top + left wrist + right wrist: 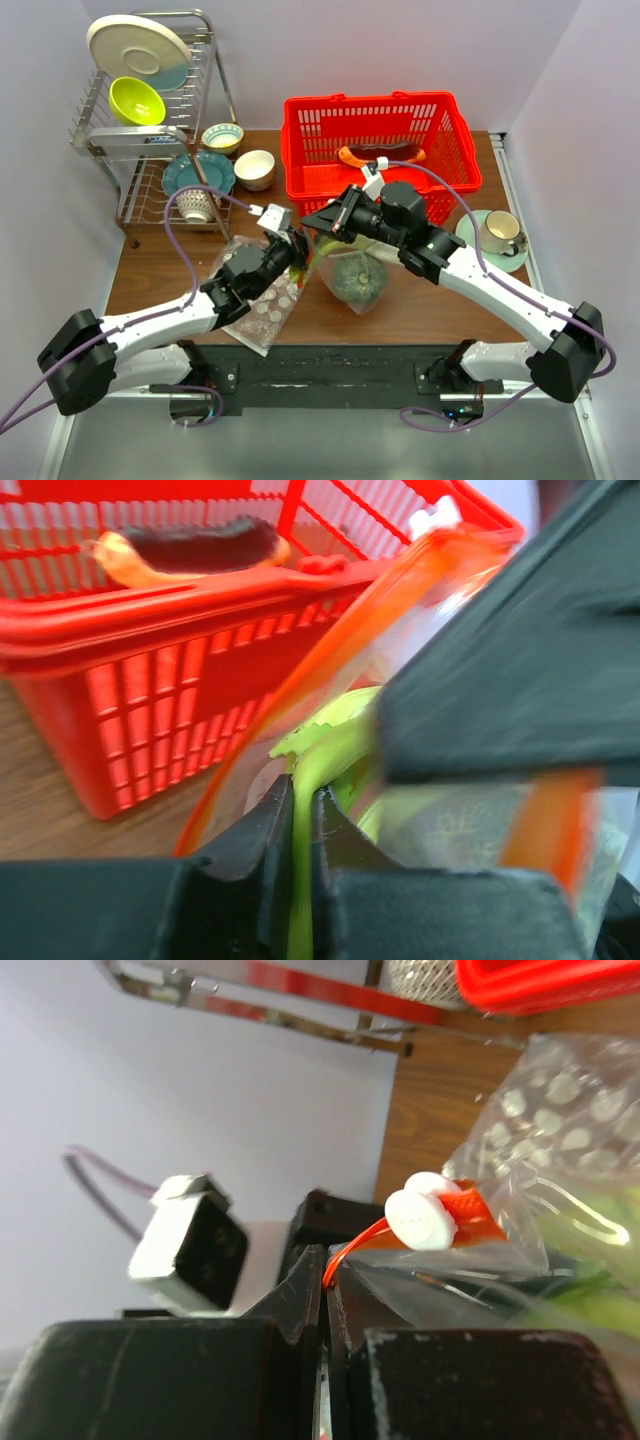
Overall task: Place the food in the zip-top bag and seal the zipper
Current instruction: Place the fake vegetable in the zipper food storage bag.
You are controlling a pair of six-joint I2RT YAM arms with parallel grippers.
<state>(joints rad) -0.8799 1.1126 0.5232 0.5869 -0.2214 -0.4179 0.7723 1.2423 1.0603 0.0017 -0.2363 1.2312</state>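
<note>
Holding stalks at bag mouth: left claw pinches them, right claw clamps zipper; ball inside; slab, sealing pending.

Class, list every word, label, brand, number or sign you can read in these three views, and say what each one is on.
Nothing here can be read as text.
A small blue mark on the front plate of the dish rack: too small to read.
Faint marks on the plastic of the zip-top bag, left wrist view: too blurred to read.
</note>
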